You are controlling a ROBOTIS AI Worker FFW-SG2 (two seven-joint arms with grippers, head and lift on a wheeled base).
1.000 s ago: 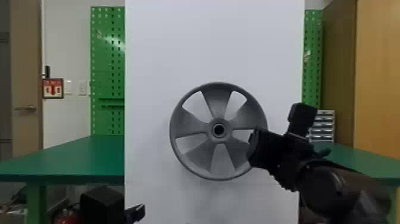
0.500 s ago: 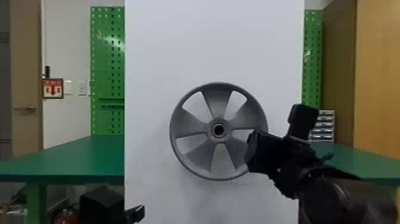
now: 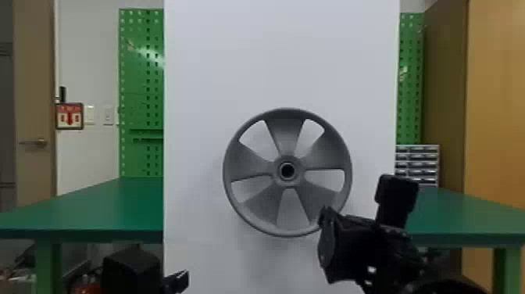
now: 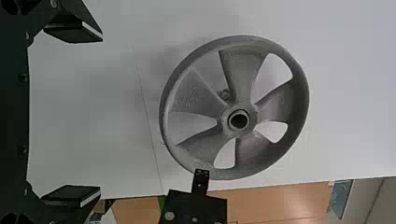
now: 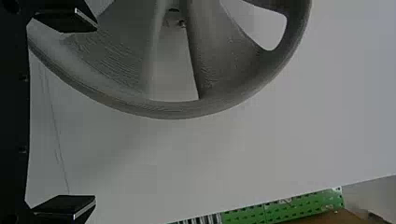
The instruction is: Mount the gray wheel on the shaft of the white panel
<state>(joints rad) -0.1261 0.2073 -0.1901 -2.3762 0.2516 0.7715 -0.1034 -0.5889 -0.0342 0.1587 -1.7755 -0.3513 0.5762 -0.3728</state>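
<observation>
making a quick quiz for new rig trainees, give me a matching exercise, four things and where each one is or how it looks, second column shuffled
1. gray wheel
2. left gripper
3. right gripper
4. red sign

a. left of the green pegboard in the head view
b. low, by the white panel's left edge in the head view
c. round, with broad spokes
d. at the wheel's lower right in the head view

Pairs: 1-c, 2-b, 3-d, 4-a

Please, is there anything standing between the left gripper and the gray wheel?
Nothing visible stands between the left gripper and the gray wheel. The right gripper is by the wheel's lower right edge in the head view, beside that path.
</observation>
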